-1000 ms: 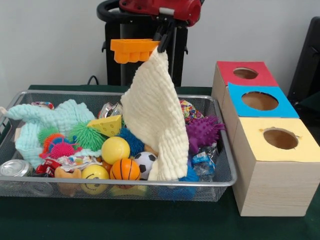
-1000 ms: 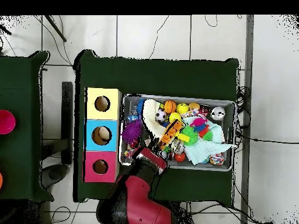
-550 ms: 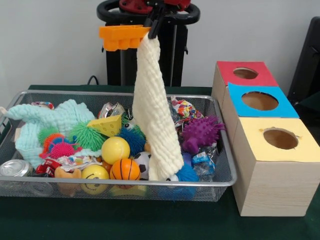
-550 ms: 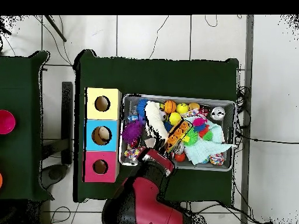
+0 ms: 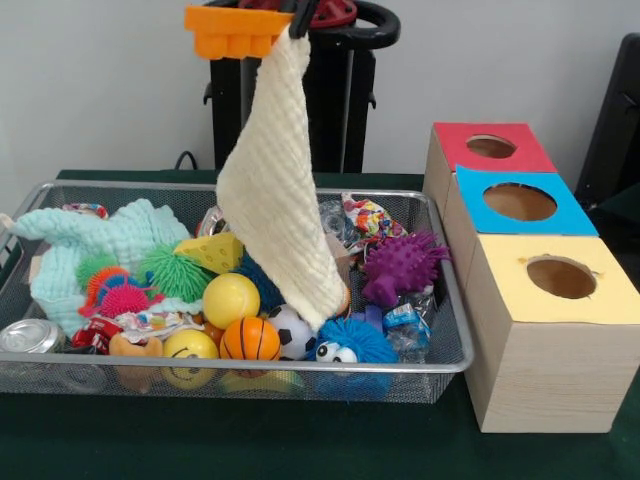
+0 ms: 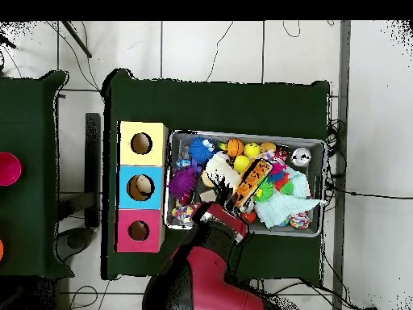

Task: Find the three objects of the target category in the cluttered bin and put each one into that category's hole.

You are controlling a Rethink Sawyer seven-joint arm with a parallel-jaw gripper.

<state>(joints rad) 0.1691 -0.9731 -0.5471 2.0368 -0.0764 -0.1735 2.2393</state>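
The bin (image 5: pixel 440 362) sits toward the worktop's left edge in your front view. Your hand (image 5: pixel 298 12) pinches the cream cloth (image 5: pixel 272 190), hoisting it high to uncover the balls beneath.

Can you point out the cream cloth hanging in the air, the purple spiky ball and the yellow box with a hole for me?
cream cloth (image 5: pixel 272 190), front view, middle of the hanging fabric.
purple spiky ball (image 5: pixel 402 266), front view, centre of its body.
yellow box (image 5: pixel 590 300), front view, yellow top beside the hole.
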